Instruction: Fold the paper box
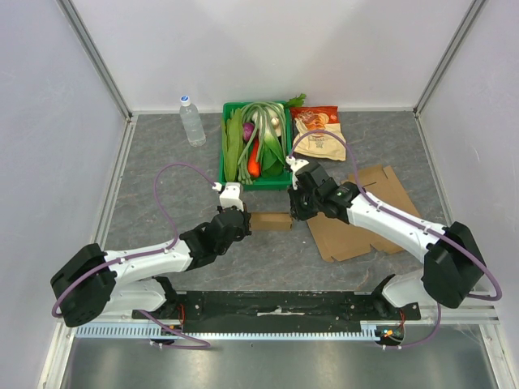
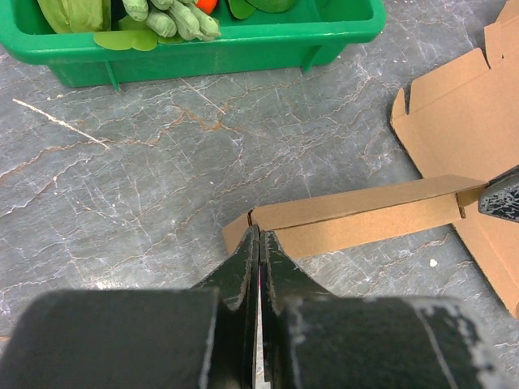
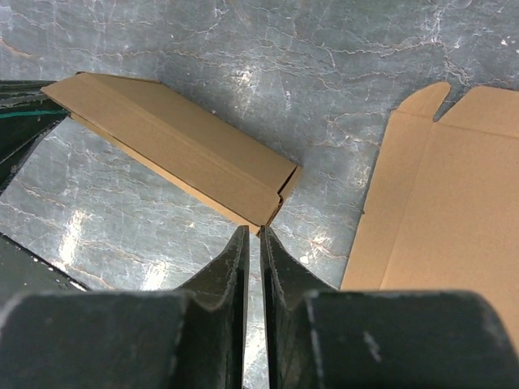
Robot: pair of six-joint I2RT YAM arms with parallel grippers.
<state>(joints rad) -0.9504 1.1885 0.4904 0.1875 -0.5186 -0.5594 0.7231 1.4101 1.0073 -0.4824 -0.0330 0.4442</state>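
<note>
Top external view: a narrow paper box (image 1: 365, 219) piece is seen folded, stretched between the hands. The left hand (image 1: 243, 219) is pressed together at one end, the right hand (image 1: 296, 207) nearly together at the other. A separate cardboard sheet is left flat beyond the right hand.

White arms (image 1: 146, 261) w/ blk joints, looping purple cables (image 1: 162, 198), matte-blk fingers (image 2: 243, 267), blk base bar (image 1: 276, 306)

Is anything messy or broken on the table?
Nothing is spilled or broken. The paper box just looks lopsided: one narrow piece is folded while a separate sheet lies flat.
</note>
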